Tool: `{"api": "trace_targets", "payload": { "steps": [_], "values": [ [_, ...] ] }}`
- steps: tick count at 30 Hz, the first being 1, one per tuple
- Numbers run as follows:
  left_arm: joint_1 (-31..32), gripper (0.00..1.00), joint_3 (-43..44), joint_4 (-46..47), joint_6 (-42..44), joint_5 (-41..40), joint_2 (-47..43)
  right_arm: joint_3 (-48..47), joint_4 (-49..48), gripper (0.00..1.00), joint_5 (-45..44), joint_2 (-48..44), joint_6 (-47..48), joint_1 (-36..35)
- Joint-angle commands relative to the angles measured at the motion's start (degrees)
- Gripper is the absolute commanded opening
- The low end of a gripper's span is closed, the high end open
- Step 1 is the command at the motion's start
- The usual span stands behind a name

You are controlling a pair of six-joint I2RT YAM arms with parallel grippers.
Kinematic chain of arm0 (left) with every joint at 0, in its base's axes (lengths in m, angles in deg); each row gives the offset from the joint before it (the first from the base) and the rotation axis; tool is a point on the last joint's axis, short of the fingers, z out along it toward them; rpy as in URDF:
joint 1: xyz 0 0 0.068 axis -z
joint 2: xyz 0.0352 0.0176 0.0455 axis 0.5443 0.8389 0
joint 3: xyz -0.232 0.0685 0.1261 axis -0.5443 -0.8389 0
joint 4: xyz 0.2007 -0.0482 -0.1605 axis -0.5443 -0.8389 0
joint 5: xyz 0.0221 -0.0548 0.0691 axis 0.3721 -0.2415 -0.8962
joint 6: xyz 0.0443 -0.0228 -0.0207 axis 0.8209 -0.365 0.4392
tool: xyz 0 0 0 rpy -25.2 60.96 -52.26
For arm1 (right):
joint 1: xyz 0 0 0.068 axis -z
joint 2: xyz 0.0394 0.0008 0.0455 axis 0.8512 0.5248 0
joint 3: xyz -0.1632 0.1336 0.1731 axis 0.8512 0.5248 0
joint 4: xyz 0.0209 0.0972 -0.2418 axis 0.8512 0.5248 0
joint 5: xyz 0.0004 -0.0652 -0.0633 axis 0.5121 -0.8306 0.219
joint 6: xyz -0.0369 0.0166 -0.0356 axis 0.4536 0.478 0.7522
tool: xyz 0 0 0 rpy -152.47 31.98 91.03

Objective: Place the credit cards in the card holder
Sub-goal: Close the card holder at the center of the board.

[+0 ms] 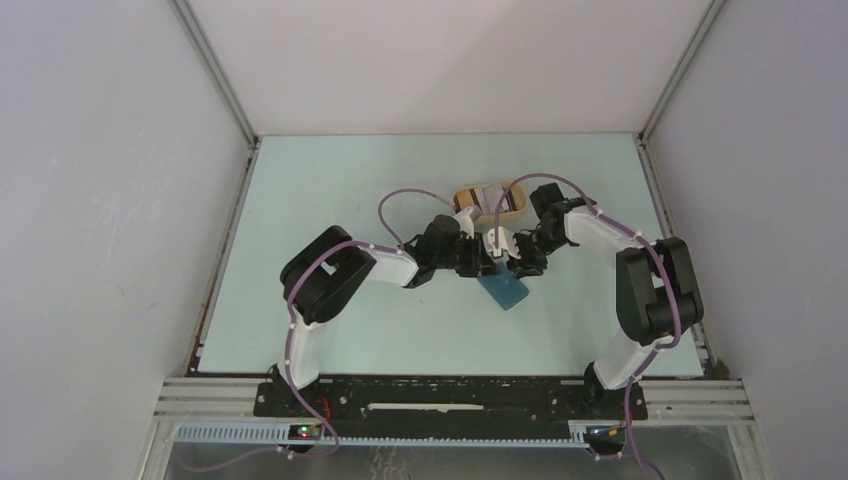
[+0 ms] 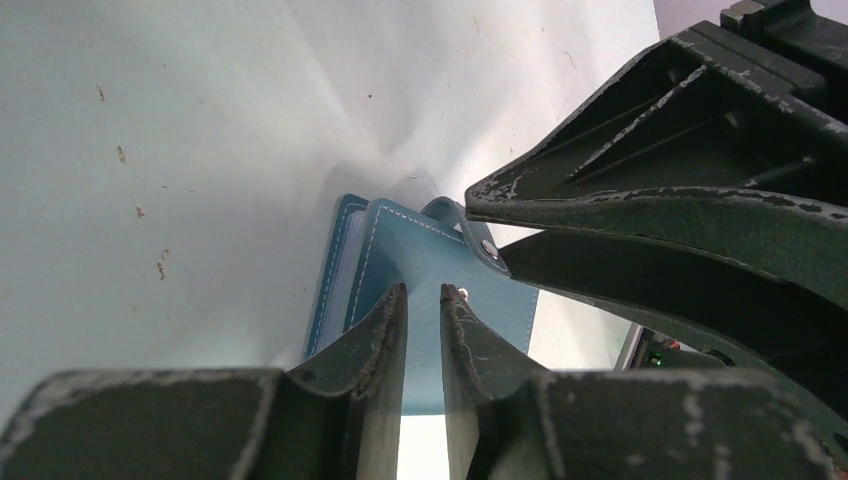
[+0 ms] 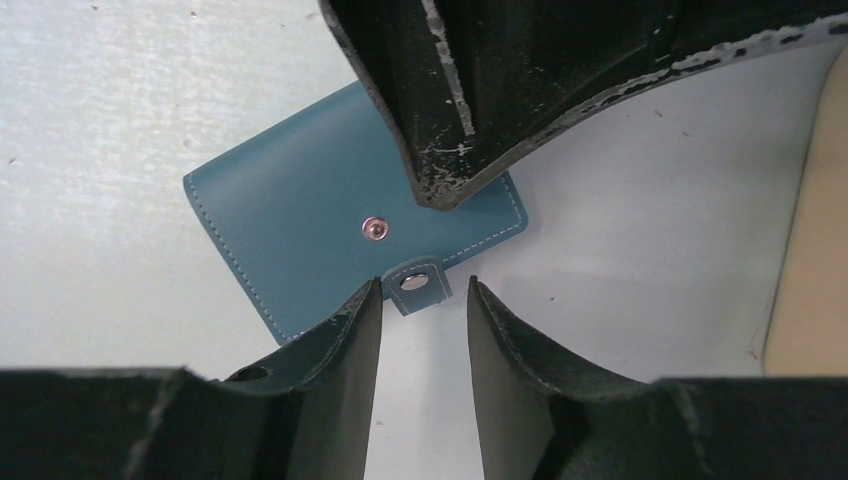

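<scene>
The card holder lies folded shut on the table, a teal-blue wallet with its snap tab unfastened. My right gripper is open, and the tab lies loose between its fingertips. My left gripper hovers over the wallet's cover, jaws a narrow gap apart with nothing between them. In the right wrist view its fingertips are over the cover. Pale credit cards lie in the tan tray behind both grippers.
The tan oval tray stands just behind the two grippers, and its rim shows at the right of the right wrist view. Both arms meet at the table's middle. White walls close in the table on three sides.
</scene>
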Motion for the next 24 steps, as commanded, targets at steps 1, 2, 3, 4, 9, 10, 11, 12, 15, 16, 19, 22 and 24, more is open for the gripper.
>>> {"api": "trace_targets", "payload": {
  "steps": [1, 2, 3, 4, 9, 10, 11, 12, 15, 16, 19, 22, 24],
  "values": [
    [-0.2, 0.24, -1.9, 0.4, 1.2, 0.2, 0.5, 0.1, -2.8, 0.44, -1.3, 0.6, -2.1, -0.8],
    [-0.2, 0.24, -2.0, 0.4, 1.2, 0.2, 0.6, 0.2, -2.8, 0.43, -1.4, 0.6, -2.1, -0.8],
    [-0.2, 0.24, -1.9, 0.5, 1.2, 0.3, 0.6, 0.3, -2.8, 0.42, -1.4, 0.6, -2.1, -0.8],
    [-0.2, 0.24, -1.9, 0.4, 1.2, 0.3, 0.6, 0.4, -2.8, 0.41, -1.4, 0.6, -2.0, -0.8],
    [-0.2, 0.24, -1.9, 0.5, 1.1, 0.3, 0.7, 0.4, -2.2, 0.33, -1.5, 1.1, -1.5, -1.0],
    [-0.2, 0.24, -1.9, 0.5, 1.1, 0.3, 0.7, 0.4, -2.1, 0.32, -1.4, 1.1, -1.3, -1.0],
    [-0.2, 0.24, -1.9, 0.5, 1.1, 0.3, 0.8, 0.4, -1.8, 0.30, -1.4, 1.1, -1.2, -1.0],
    [-0.2, 0.24, -1.9, 0.5, 1.1, 0.3, 0.7, 0.4, -1.5, 0.28, -1.3, 1.1, -1.0, -1.0],
    [-0.2, 0.24, -1.8, 0.5, 1.1, 0.3, 0.7, 0.4, -0.9, 0.21, -1.3, 1.2, -0.7, -1.0],
    [-0.2, 0.24, -1.8, 0.5, 1.1, 0.4, 0.7, 0.4, -0.8, 0.18, -1.3, 1.1, -0.6, -1.0],
    [-0.2, 0.24, -1.9, 0.6, 1.1, 0.4, 0.7, 0.4, -0.4, 0.12, -1.3, 1.0, -0.4, -0.9],
    [-0.2, 0.24, -1.9, 0.6, 1.1, 0.3, 0.7, 0.4, -0.4, 0.07, -1.0, 0.6, -0.5, -0.9],
    [-0.2, 0.24, -1.9, 0.6, 1.1, 0.3, 0.7, 0.4, -0.4, 0.04, -0.6, 0.1, -1.0, -1.0]
  ]
}}
